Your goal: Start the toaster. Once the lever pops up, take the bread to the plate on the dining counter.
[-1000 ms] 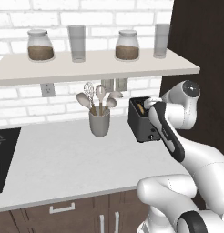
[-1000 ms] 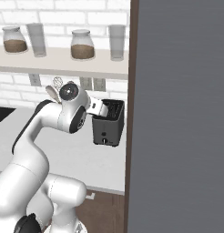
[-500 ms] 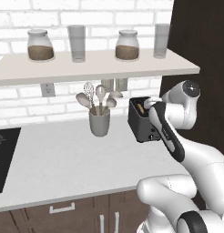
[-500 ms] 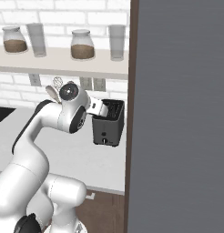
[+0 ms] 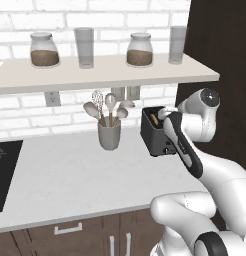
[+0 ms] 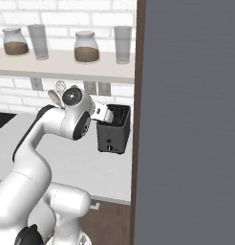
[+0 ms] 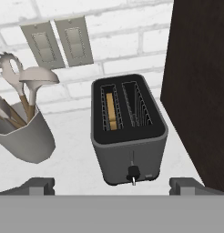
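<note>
Gripper [image 7: 112, 184] jaws wide apart, empty, hovering over toaster [image 7: 129, 127]; bread [image 7: 111, 112] in left slot; lever [image 7: 132, 172] at 6 o'clock already down; hold still, wait for it to pop up.

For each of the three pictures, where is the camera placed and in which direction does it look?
Left base view: behind the arm on its left, facing the brick wall; toaster and utensil cup on the counter, arm rising at lower right.
Right base view: behind on its right, facing the same wall; arm at lower left, dark panel on the right.
Hand view: on the hand, looking down at the toaster with bread in its left slot; open fingers at the bottom.
Shared by all: toaster.
</note>
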Available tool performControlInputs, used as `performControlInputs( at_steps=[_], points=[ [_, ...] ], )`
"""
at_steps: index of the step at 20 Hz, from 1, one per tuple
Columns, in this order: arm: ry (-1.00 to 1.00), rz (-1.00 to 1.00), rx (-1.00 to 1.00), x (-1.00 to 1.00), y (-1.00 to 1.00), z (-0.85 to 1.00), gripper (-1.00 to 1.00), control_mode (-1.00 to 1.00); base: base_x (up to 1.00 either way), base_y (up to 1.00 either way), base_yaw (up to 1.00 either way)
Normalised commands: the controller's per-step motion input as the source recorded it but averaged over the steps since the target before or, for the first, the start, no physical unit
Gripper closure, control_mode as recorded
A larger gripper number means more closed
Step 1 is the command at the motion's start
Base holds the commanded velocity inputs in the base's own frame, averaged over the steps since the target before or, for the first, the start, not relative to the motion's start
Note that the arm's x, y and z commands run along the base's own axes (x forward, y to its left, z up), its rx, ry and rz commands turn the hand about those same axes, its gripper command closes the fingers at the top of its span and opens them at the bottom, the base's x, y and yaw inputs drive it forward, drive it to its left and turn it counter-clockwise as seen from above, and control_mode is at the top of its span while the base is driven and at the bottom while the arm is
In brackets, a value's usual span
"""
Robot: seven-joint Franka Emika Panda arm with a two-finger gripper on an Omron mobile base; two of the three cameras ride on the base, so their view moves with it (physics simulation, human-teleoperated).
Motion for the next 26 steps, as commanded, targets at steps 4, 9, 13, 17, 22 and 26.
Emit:
performControlInputs(
  at_steps=[4,9,13,17,22,26],
  points=[
    [0.0,0.0,0.0,0.0,0.0,0.0,-1.0,-1.0,0.0,0.0,0.0],
    [0.0,0.0,0.0,0.0,0.0,0.0,-1.0,-1.0,0.0,0.0,0.0],
    [0.0,0.0,0.0,0.0,0.0,0.0,-1.0,-1.0,0.0,0.0,0.0],
    [0.0,0.0,0.0,0.0,0.0,0.0,-1.0,-1.0,0.0,0.0,0.0],
    [0.0,0.0,0.0,0.0,0.0,0.0,-1.0,-1.0,0.0,0.0,0.0],
    [0.0,0.0,0.0,0.0,0.0,0.0,-1.0,-1.0,0.0,0.0,0.0]
  ],
)
